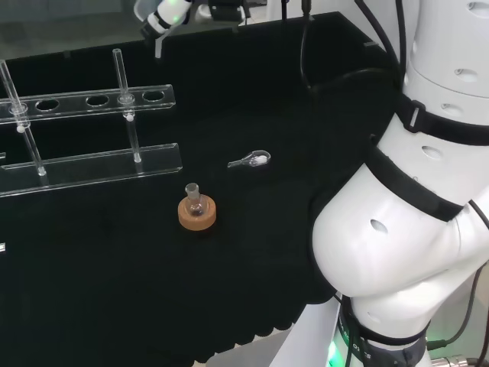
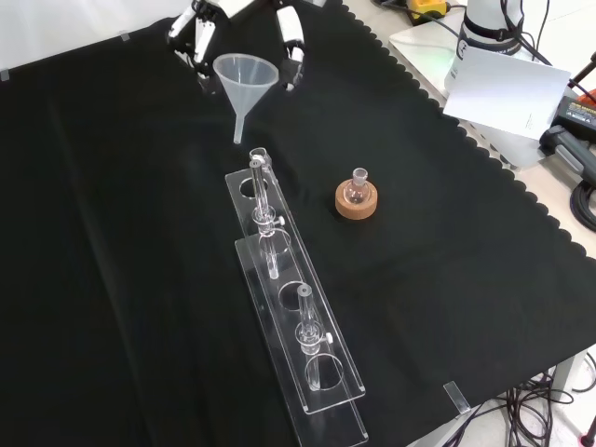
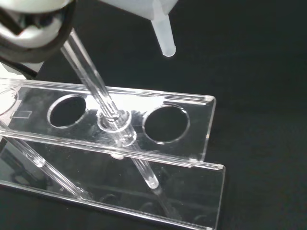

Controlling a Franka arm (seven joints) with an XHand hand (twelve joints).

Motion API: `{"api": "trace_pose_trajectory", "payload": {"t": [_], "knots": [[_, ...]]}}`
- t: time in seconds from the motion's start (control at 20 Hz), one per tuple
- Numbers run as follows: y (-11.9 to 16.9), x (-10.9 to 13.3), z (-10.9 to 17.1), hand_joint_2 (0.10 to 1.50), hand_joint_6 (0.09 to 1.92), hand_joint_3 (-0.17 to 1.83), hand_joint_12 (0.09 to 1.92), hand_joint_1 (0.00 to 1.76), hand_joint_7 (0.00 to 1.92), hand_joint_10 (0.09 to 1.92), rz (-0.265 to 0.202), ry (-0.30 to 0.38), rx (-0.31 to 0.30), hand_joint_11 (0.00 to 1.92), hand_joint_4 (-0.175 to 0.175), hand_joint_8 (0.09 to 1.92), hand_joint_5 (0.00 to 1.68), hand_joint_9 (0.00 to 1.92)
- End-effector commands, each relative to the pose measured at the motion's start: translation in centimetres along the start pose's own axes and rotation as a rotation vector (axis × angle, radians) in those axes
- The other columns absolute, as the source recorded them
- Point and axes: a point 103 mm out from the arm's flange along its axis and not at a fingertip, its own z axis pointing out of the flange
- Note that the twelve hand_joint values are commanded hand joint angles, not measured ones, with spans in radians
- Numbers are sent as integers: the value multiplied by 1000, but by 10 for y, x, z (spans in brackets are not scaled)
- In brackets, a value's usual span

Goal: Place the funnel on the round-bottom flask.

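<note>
the hand (image 2: 200, 28) has its fingers curled round the funnel (image 2: 245, 76), carrying it in the air over the far edge of the cloth (image 2: 112, 279) in the front view, beyond the end of the clear rack (image 2: 298, 326). the carrying step is under way. the flask (image 2: 356, 188) sits upright in its cork ring (image 2: 357, 202), well apart toward mid-cloth. next, i judge, the spout must travel over the flask's neck and come down straight.

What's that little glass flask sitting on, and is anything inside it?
The flask sits upright in a cork ring on the black cloth. Its bulb looks empty. The ring hides its underside. The funnel is not on it yet; the hand holds it above the cloth.
</note>
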Motion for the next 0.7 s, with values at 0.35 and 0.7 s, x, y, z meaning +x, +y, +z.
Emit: {"api": "trace_pose_trajectory", "payload": {"t": [0.35,0.7], "knots": [[-51,-52,-2,507,895,848,1460,914,1038,458,98,33,-18,242,-43,819,687,976],[-84,-62,3,509,898,849,1451,915,1044,453,123,21,21,253,-44,817,693,982]]}}
